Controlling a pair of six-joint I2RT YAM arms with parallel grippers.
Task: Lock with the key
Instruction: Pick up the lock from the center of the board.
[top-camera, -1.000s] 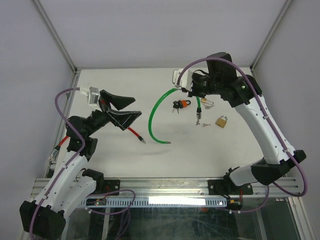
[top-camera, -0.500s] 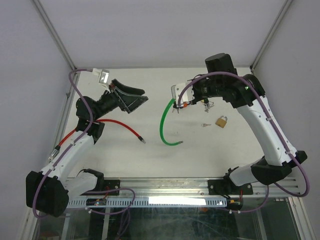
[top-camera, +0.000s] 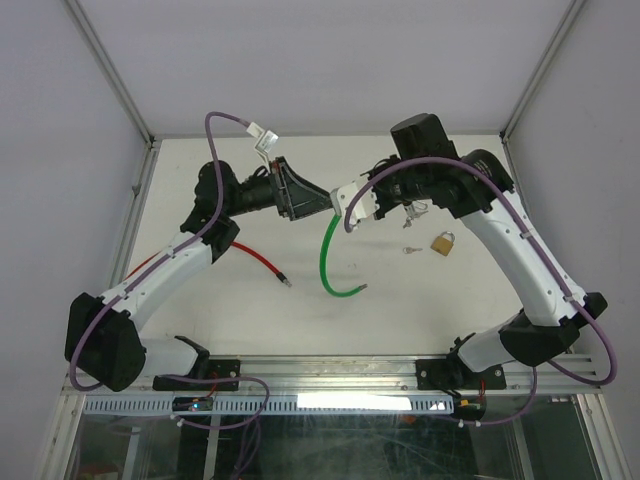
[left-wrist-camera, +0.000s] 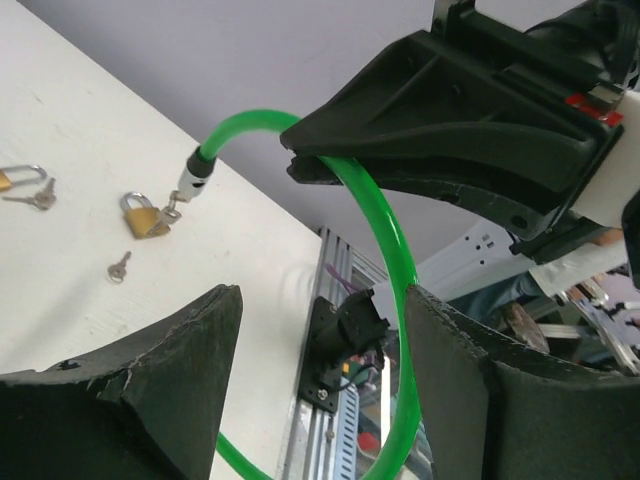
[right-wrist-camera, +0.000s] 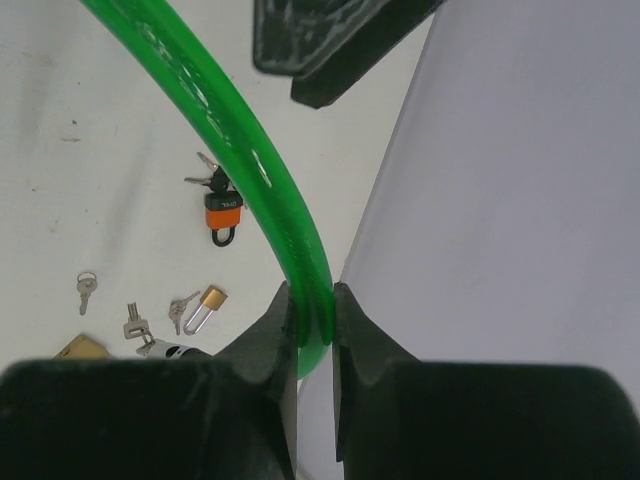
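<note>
A green cable lock (top-camera: 325, 255) arcs up from the table. My right gripper (right-wrist-camera: 312, 300) is shut on it near one end, lifted above the table (top-camera: 200, 300). My left gripper (left-wrist-camera: 325, 295) is open, and the green cable (left-wrist-camera: 385, 220) runs down between its fingers, close to the right-hand one. In the top view the left gripper (top-camera: 305, 200) faces the right gripper (top-camera: 345, 208) at close range. A brass padlock (top-camera: 443, 242) and a loose key (top-camera: 410, 250) lie on the table under the right arm. An orange padlock (right-wrist-camera: 224, 215) with keys shows in the right wrist view.
A red cable (top-camera: 262, 262) lies on the table by the left arm. A small long-shackle padlock (right-wrist-camera: 205, 303) and more keys (right-wrist-camera: 86, 288) lie near the orange one. Grey walls close in the back and sides.
My left arm has swung right to the right gripper, and its jaws have narrowed around the green cable. The right gripper has held the cable at about the same place and height.
</note>
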